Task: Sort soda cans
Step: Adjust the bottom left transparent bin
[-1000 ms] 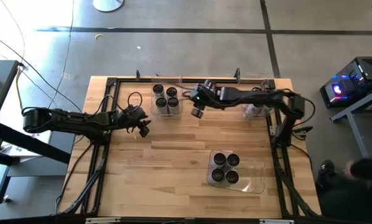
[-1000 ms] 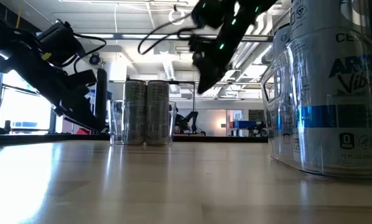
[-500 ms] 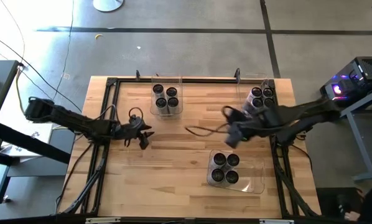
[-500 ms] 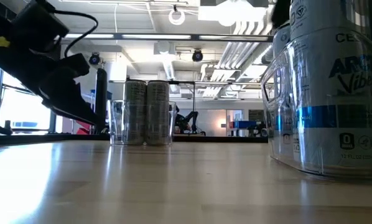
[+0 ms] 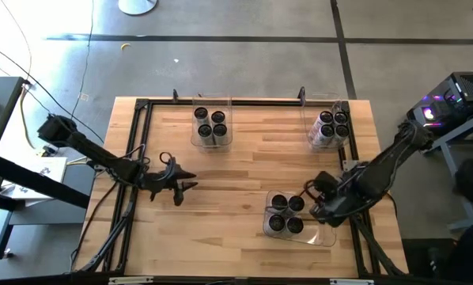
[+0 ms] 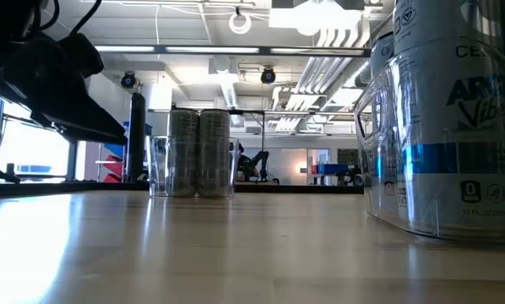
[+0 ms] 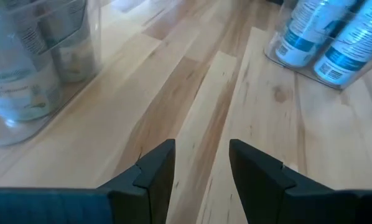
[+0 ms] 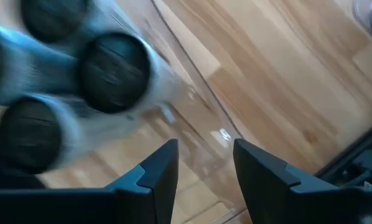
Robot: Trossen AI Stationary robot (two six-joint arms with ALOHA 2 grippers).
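Soda cans with dark round tops stand in three clear bins: a far-left bin [image 5: 211, 127], a far-right bin [image 5: 331, 127] and a near bin [image 5: 300, 220]. The near bin holds several cans [image 5: 286, 214], which also show in the right wrist view [image 8: 114, 71]. My right gripper [image 5: 315, 209] hangs open above the near bin's right part, pointing down, with nothing between its fingers [image 8: 204, 149]. My left gripper [image 5: 184, 188] is open over bare wood at the table's left, with nothing between its fingers [image 7: 201, 149]. Blue-labelled cans [image 7: 329, 37] show ahead of it.
A black frame [image 5: 145, 107] runs along the table's far, left and right edges. Bare wood [image 5: 236, 182] lies between the three bins. In the low view the near bin [image 6: 438, 127] fills the right side and the far-left bin [image 6: 193, 152] stands mid-picture.
My right gripper has swung from beside the far-left bin across the table toward the near right, tipping to point down over the near bin. My left gripper has moved toward the table's near edge and turned a little. No can has moved.
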